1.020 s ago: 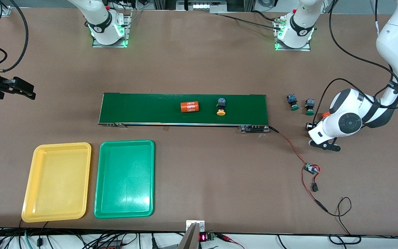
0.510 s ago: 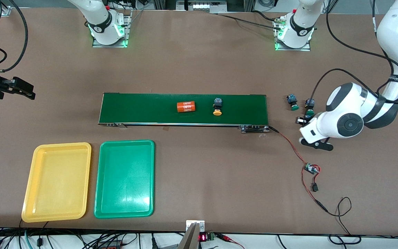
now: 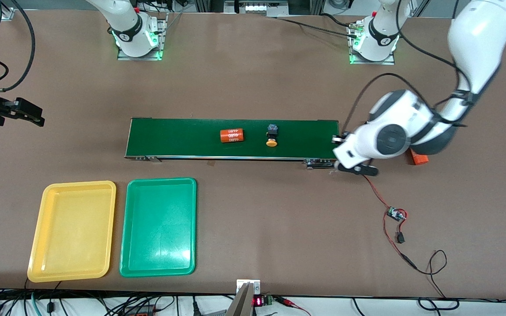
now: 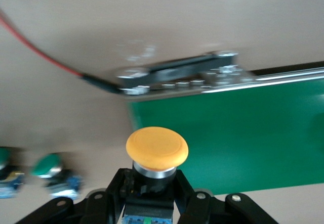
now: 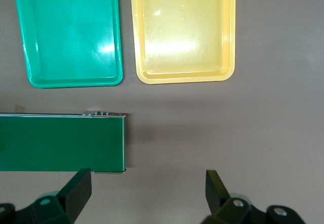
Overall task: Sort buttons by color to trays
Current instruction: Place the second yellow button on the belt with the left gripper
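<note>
One sideways yellow-capped button [image 4: 156,155], cap toward the front camera

A long dark-green belt [image 3: 233,138] lies across the middle of the brown counter [image 3: 257,79], with an orange cylinder [image 3: 231,135] printed "4680" lying on its side on it. From the belt's end toward the left arm, a red wire [image 3: 375,189] runs nearer the front camera to a small circuit board [image 3: 395,214] and on to a looped black cable [image 3: 433,263]. An orange block [image 3: 416,159] sits on the counter near that same end of the belt.
</note>
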